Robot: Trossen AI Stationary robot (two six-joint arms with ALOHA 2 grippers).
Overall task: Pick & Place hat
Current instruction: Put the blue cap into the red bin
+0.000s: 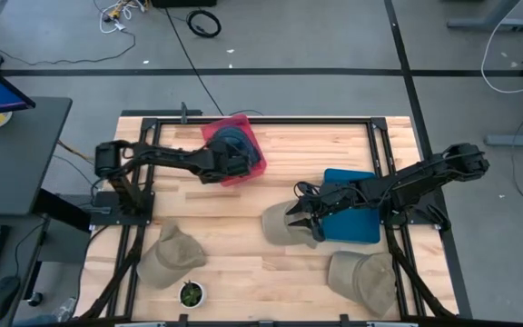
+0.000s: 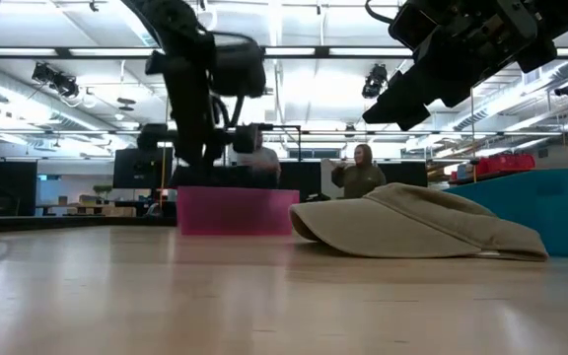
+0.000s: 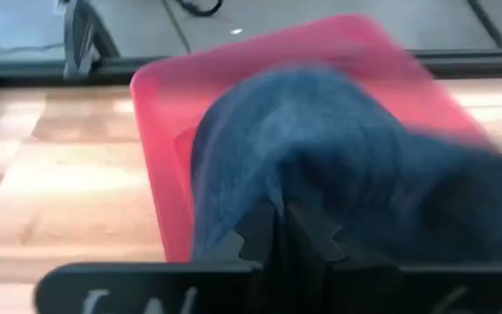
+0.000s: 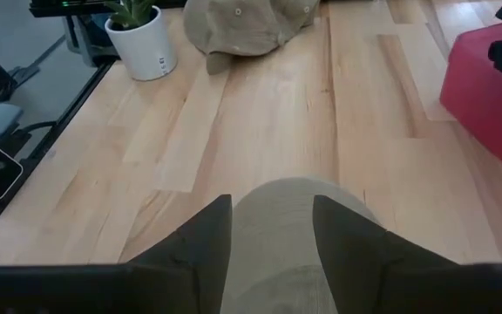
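My left gripper [image 1: 234, 162] was down in the pink bin [image 1: 251, 145] near the far edge of the tabletop [image 1: 243, 263], its fingers [image 3: 273, 231] pinched together on the dark blue hat [image 3: 356, 174] lying crumpled inside it. I judged that hat to be already placed, the clench there only because I had not let go.

My right gripper [image 1: 309, 218] hovered well above a tan cap [image 1: 284, 224] near the middle of the tabletop, beside the blue bin [image 1: 357, 215] that sits toward the right edge. Its fingers [image 4: 190, 249] were spread apart with nothing between them, high above the cap (the wrist view showed the tan brim squarely in the gap). I held them that way, I think, ready to straddle the cap before closing.

From table height the cap lay flat, crown up and low, its long axis running across the view, its brim to the left.

Two more tan caps waited: one [image 1: 171, 254] near the front left corner next to a small potted plant [image 1: 190, 293], another [image 1: 363, 280] near the front right corner
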